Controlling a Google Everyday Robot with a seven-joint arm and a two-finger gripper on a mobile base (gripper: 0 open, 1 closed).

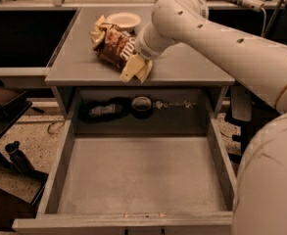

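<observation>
My gripper (136,70) is down on the grey counter top (192,65), close to its front edge. It sits right against the lower right end of a crumpled brown snack bag (113,44) that lies on the counter. Whether it grips the bag does not show. The arm (216,33) reaches in from the right, across the counter. A white bowl (124,19) stands just behind the bag.
Below the counter a wide grey drawer (138,175) is pulled fully out towards me. Behind it, under the counter, lie a black object (101,110), a dark roll (142,105) and a small chain (176,104). Dark shelving stands at the left, and my arm (270,180) fills the right.
</observation>
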